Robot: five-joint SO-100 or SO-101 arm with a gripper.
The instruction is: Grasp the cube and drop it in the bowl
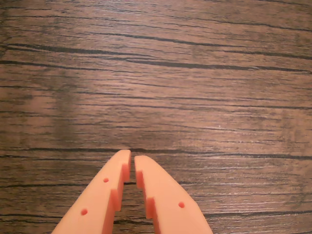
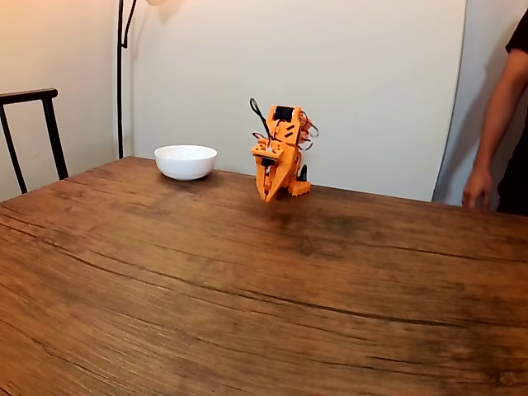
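The gripper [image 1: 132, 155] is nearly closed, empty, above bare table [image 1: 195, 73]; bowl [image 2: 186, 161] upright left of the arm.

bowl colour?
Plain white, no pattern; the bowl shows best in the fixed view.

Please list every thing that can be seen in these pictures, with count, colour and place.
bowl: one, white, on the far left part of the table in the fixed view, left of the arm.
table: one, dark brown wood grain, fills the foreground.
chair: one, dark frame, at the left edge behind the table.
lamp pole: one, black, against the back wall.
person's arm: one, black sleeve, right edge, hand hanging near the table's far corner.
robot arm: one, orange, folded at the table's far side.
claw: one, orange, tips nearly together above bare wood, holding nothing.
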